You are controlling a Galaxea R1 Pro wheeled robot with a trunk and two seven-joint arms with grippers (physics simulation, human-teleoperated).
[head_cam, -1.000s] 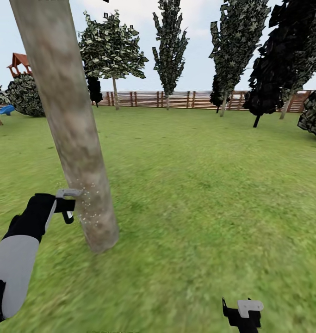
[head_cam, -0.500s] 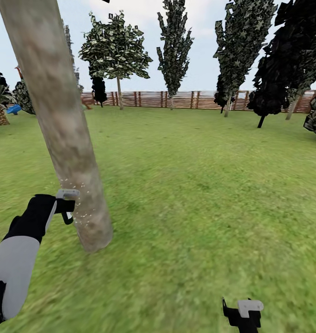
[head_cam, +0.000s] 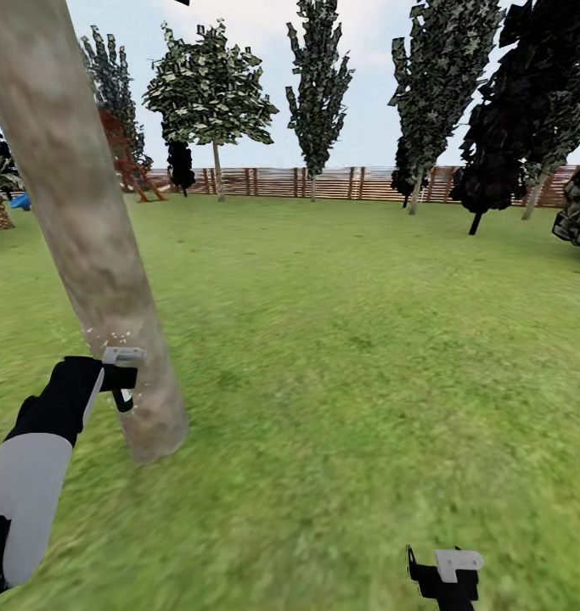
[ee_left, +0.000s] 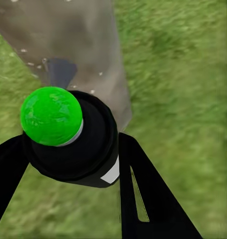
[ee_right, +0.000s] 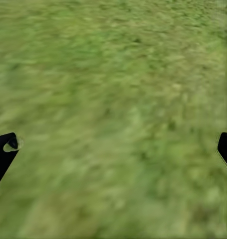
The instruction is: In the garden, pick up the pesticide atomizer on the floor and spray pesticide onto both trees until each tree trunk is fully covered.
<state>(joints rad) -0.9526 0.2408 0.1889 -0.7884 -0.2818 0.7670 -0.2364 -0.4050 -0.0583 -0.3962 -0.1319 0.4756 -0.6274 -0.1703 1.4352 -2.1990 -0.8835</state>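
The left gripper [ee_left: 93, 164] pinched the atomizer [ee_left: 68, 137] — rigid, probably light — round its body; trunk [head_cam: 77, 229] at 12 o'clock; right gripper [ee_right: 113, 149] spread, empty.

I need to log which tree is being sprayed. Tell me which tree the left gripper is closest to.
The thick, pale, leaning tree trunk right by the left gripper, flecked with spray. The leafy trees stand far back along the wooden fence.

1. Your tree trunk [head_cam: 86, 246] looks smooth, matt, mottled grey-brown bark.
2. The atomizer [ee_left: 68, 134] shows glossy green and black plastic.
3. The fence [head_cam: 323, 182] is slatted brown wood.
4. The floor [head_cam: 366, 382] is blurry grass.
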